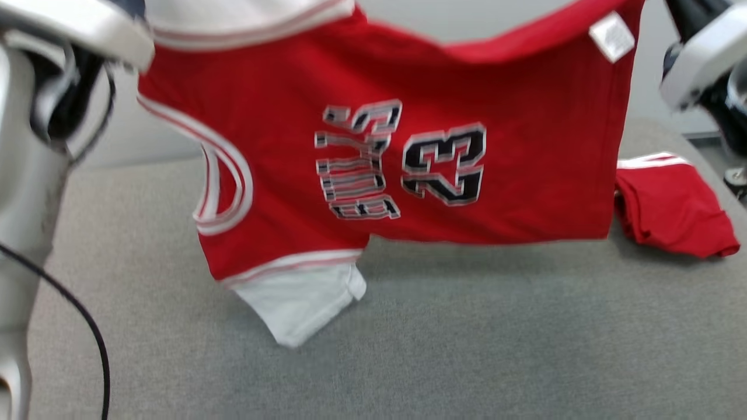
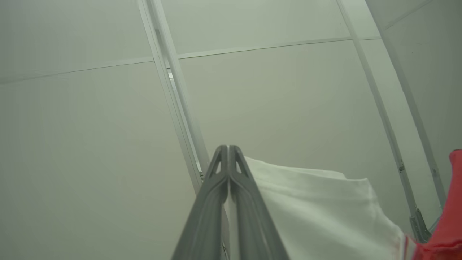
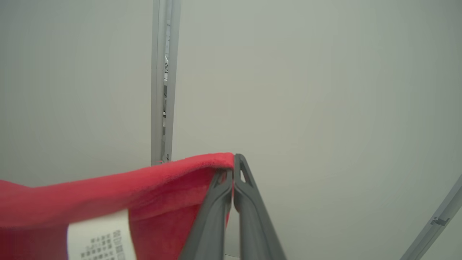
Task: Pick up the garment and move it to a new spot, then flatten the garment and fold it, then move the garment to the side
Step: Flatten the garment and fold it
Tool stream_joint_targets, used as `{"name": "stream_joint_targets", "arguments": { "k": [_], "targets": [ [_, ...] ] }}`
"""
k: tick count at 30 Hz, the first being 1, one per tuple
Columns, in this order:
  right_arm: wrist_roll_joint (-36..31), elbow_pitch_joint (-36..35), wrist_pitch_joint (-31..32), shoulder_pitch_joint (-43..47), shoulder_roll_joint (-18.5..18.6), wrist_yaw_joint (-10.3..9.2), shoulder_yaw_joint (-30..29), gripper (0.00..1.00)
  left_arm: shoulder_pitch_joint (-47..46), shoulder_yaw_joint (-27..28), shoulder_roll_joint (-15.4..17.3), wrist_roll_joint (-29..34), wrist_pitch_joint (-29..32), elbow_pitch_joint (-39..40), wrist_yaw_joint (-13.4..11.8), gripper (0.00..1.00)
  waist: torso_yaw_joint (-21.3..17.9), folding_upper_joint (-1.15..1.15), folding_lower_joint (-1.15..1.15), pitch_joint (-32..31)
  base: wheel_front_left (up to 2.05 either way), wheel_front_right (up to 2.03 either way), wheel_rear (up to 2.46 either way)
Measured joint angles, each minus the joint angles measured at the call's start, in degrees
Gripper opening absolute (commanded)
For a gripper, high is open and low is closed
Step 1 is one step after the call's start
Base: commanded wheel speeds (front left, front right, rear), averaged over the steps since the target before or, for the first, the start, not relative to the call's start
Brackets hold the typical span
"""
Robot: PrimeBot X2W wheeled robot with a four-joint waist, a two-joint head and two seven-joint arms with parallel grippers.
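Note:
The garment is a red jersey with a black "23", white trim and a white sleeve. It hangs spread sideways in the air above the grey table. Its white sleeve end dangles down to the tabletop. My left gripper is shut with the white cloth pinched at its fingers. My right gripper is shut on the red edge near the white care label. In the head view the pale left forearm and right wrist flank the jersey at the top corners.
A second red cloth with white stripes lies crumpled at the table's right side. A black cable hangs by the left arm. Pale wall panels stand behind the table.

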State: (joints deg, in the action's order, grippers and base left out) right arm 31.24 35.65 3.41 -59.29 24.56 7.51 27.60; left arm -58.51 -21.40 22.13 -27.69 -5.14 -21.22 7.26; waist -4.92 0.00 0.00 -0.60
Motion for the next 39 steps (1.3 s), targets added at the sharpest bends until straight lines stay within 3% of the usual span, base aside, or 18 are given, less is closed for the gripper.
{"name": "stream_joint_targets", "arguments": {
  "k": [6,8,10,14,18,22,27,31,34,39],
  "targets": [
    [-4.8,13.5,-3.0,-17.9,-5.3,-0.02,-4.3,0.00,-21.1,-2.2,-1.8,4.8,-6.4,-14.0,0.2,0.00,0.6,0.00,0.00,8.5,0.00,0.00,0.00],
    [-8.3,18.5,-8.9,-26.9,-8.0,-0.01,-7.3,0.00,-32.0,-2.7,-1.6,9.5,-9.3,-17.9,-0.3,0.00,0.8,0.00,0.00,14.2,0.00,0.00,0.00],
    [-11.2,21.2,-13.7,-32.7,-9.1,-0.01,-9.5,0.00,-38.8,-2.6,-1.1,12.8,-9.8,-17.8,-1.2,0.00,0.8,0.00,0.00,18.1,0.00,0.00,0.00],
    [-16.4,25.5,-17.3,-40.1,-10.8,-0.01,-12.2,0.00,-46.5,0.7,-1.6,17.3,-10.0,-8.5,-3.1,0.00,0.6,0.00,0.00,26.0,0.00,0.00,0.00],
    [-22.0,27.2,-18.1,-43.1,-10.6,0.00,-15.8,0.00,-45.5,3.7,-2.1,17.6,-10.0,-6.3,-2.5,0.00,0.6,0.00,0.00,33.4,0.00,0.00,0.00],
    [-27.1,22.2,-18.4,-44.1,-10.4,-0.01,-21.3,0.00,-45.6,5.7,-3.4,16.6,-10.0,-4.7,-0.7,0.00,0.9,0.00,0.00,39.5,0.00,0.00,0.00],
    [-31.3,20.0,-18.4,-39.5,-14.1,0.00,-23.3,0.00,-41.1,6.3,-4.7,14.2,-10.0,-1.9,0.0,0.00,1.9,0.00,0.01,44.7,0.00,0.00,0.00],
    [-30.9,19.4,-18.4,-34.4,-14.7,0.00,-22.0,0.00,-34.3,0.2,-3.5,8.6,-9.9,3.5,0.2,0.00,3.1,0.00,0.01,45.1,0.00,0.00,0.00],
    [-27.9,19.1,-18.4,-29.1,-14.3,0.00,-19.3,0.00,-28.0,-3.1,-0.6,3.4,-9.9,7.7,0.2,0.00,3.4,0.00,0.00,43.2,0.00,0.00,0.00],
    [-22.7,16.0,-18.5,-20.8,-11.0,0.00,-16.0,0.00,-16.8,-2.2,3.8,-1.8,-10.0,14.5,0.2,0.00,3.6,0.00,0.00,39.6,0.00,0.00,0.00]
  ]
}}
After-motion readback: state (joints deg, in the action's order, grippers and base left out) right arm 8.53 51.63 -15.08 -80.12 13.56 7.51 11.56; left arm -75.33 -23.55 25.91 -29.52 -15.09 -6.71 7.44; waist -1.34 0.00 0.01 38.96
